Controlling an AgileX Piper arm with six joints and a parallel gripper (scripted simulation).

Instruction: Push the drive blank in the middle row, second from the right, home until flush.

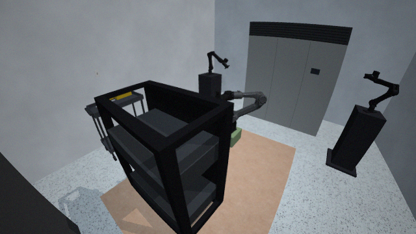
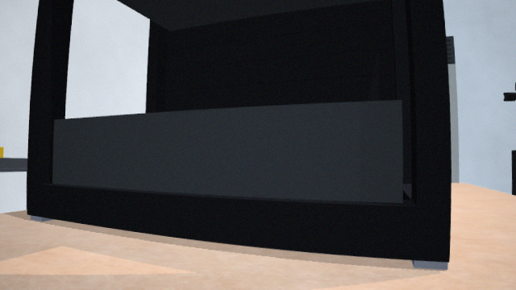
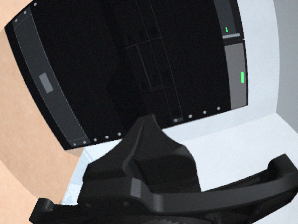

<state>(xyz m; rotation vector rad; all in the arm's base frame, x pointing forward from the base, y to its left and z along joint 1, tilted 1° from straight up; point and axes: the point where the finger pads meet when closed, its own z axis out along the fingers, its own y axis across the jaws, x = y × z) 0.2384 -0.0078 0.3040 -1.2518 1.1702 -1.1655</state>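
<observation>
The black rack (image 1: 166, 140) stands on the tan mat, with grey chassis on its shelves. My arm (image 1: 248, 102) reaches from its green base toward the rack's far side, and its tip is hidden behind the rack's post. In the wrist view my gripper (image 3: 149, 125) is shut and empty, its tip pointing at the dark front of the storage chassis (image 3: 133, 56). The front is very dark and I cannot tell the single drive blanks apart, nor whether the tip touches it. The exterior view shows only the rack's back, with a grey chassis panel (image 2: 227, 151).
A grey cabinet (image 1: 292, 75) stands at the back wall. Two black pedestals with small arms (image 1: 211, 81) (image 1: 357, 140) stand behind and to the right. A grey cart with a yellow item (image 1: 121, 97) stands left of the rack. Green lights (image 3: 242, 78) glow on a unit beside the chassis.
</observation>
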